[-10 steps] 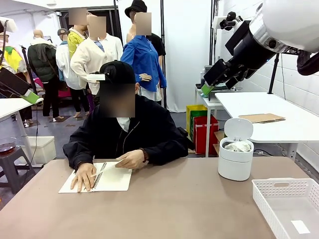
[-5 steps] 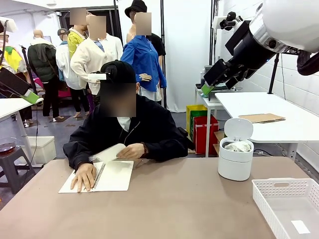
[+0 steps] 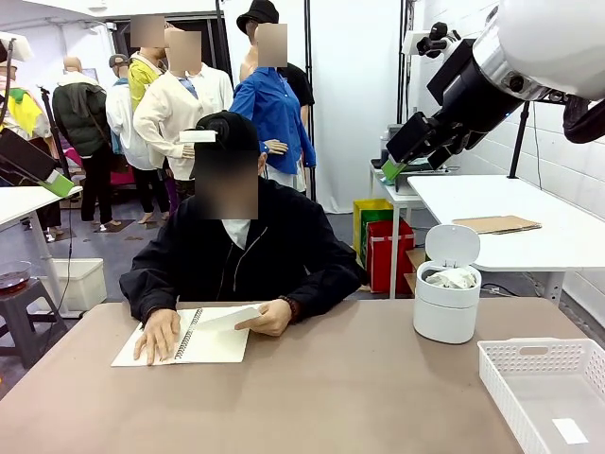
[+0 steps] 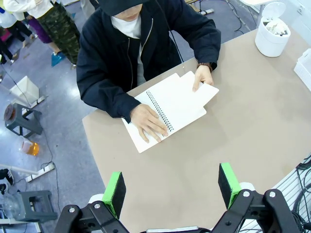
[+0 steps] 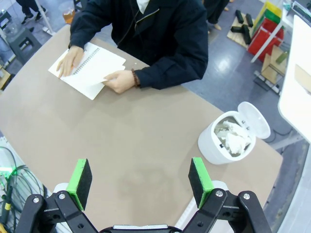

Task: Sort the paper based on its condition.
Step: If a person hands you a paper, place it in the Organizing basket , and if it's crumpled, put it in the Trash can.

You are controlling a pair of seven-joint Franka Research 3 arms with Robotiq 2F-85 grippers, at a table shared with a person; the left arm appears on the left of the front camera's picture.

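Above the table, your left gripper and right gripper hung agape and empty. Crumpled paper lay in the white bin, while the person's hand held a flat notebook sheet, not yet sorted.

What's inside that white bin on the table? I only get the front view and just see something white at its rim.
Observer: The right wrist view looks down into the bin: crumpled paper piled inside, lid flipped open.
Operator: Is the robot holding anything?
Observer: No. In the wrist views the left gripper and right gripper are open, nothing between the green pads.
Operator: What is the person doing?
Observer: From above, the person's hand holds a smooth sheet skewed across the notebook, jutting past its edge.
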